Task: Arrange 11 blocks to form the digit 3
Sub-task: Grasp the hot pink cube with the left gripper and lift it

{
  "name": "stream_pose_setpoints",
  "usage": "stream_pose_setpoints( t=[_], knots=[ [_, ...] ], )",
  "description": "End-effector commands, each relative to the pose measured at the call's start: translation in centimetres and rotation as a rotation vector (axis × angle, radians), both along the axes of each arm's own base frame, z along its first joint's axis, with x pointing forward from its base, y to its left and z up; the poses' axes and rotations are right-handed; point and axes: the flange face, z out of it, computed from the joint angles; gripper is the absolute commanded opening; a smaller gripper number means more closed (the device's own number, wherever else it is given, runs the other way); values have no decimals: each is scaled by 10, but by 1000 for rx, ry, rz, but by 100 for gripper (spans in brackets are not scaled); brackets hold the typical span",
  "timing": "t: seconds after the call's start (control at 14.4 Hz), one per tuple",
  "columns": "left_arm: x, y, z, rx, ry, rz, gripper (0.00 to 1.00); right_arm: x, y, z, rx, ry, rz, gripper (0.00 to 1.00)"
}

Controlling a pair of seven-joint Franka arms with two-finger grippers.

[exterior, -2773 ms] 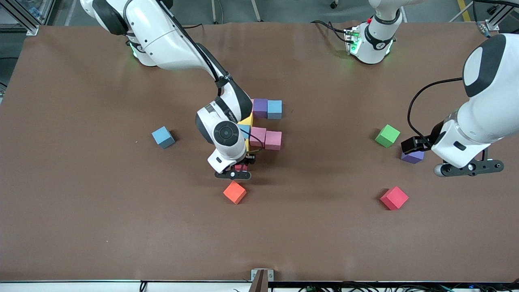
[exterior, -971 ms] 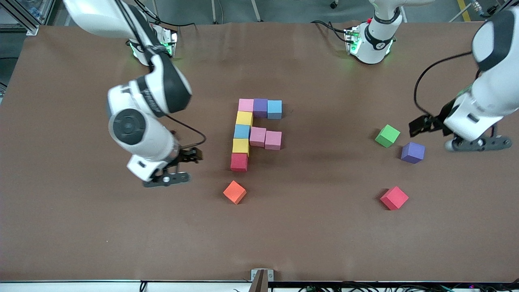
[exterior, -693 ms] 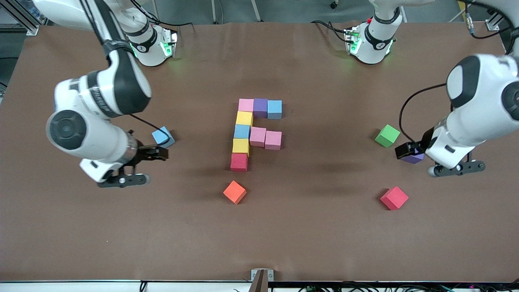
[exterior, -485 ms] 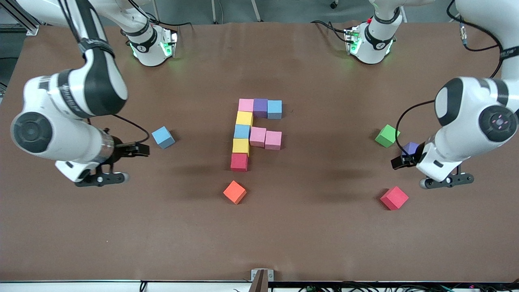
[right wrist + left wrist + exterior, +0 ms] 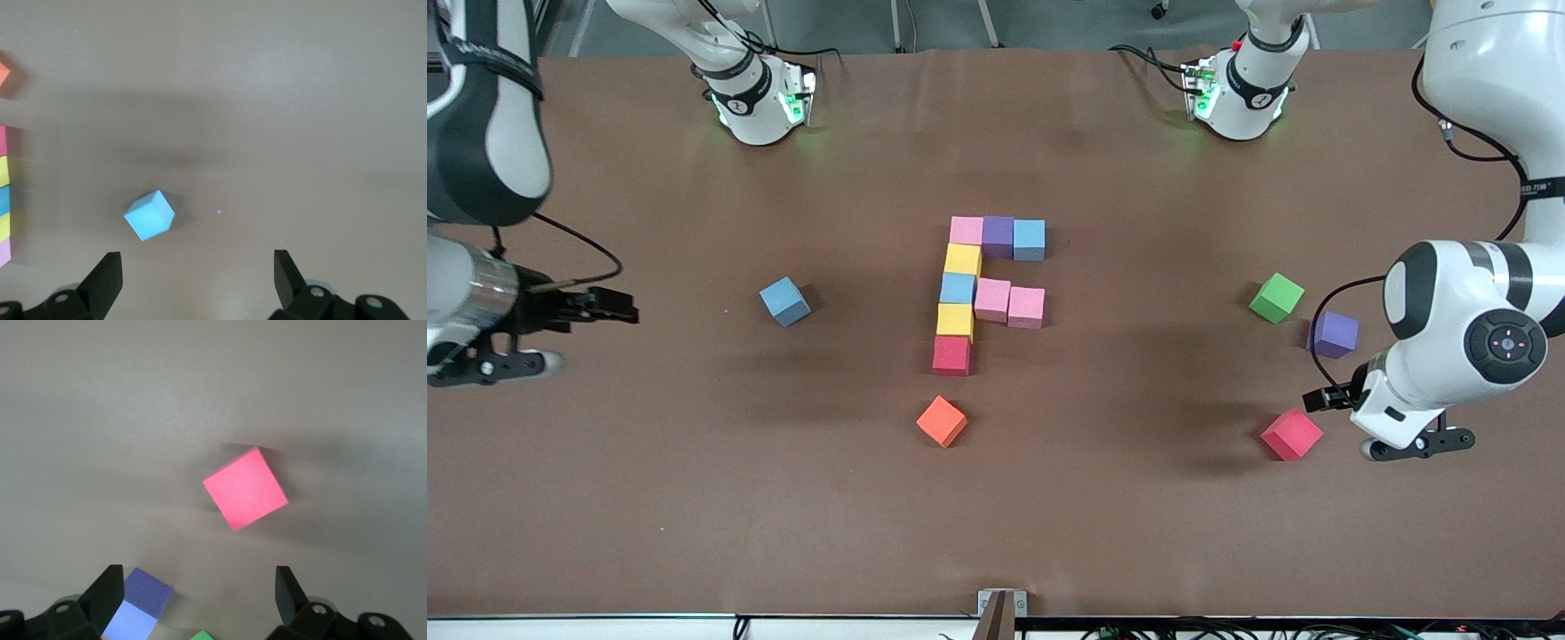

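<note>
A partial figure of touching blocks sits mid-table: a pink (image 5: 966,230), purple (image 5: 998,236) and blue (image 5: 1029,239) row, a column running down to a red block (image 5: 951,355), and two pink blocks (image 5: 1008,303) beside it. Loose blocks lie apart: blue (image 5: 785,300), green (image 5: 1276,297), purple (image 5: 1333,334) and red (image 5: 1291,434). My left gripper (image 5: 1409,440) hangs open beside the loose red block (image 5: 245,489), holding nothing. My right gripper (image 5: 485,364) is open and holds nothing at the right arm's end of the table, with the loose blue block (image 5: 149,215) in its view.
An orange cube (image 5: 942,420) lies just nearer the front camera than the column's red end. Both arm bases (image 5: 758,98) stand along the table's far edge. Bare brown table lies between the figure and the loose blocks.
The right arm has swung away from the figure's red end to its own end of the table. The left arm came down from over the purple block to beside the loose red one.
</note>
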Motion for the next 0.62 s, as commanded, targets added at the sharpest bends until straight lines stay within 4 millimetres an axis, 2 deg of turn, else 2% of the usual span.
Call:
stream_pose_setpoints(
  t=[0.0, 0.07, 0.21, 0.42, 0.55],
  knots=[
    [18, -3, -22, -5, -37, 142, 100, -30, -5, 14, -14, -17, 2, 100],
    [21, -3, -31, -10, -59, 195, 100, -34, -12, 21, -14, -29, -12, 100],
    [27, -5, -46, -27, -100, 284, 100, -45, -12, 32, -15, -42, -15, 100],
    [38, -6, -73, -66, -158, 387, 100, -54, -3, 48, -24, -52, -76, 100],
    [41, 5, -79, -98, -148, 432, 100, -58, 2, 59, -37, -42, -120, 100]
  ],
)
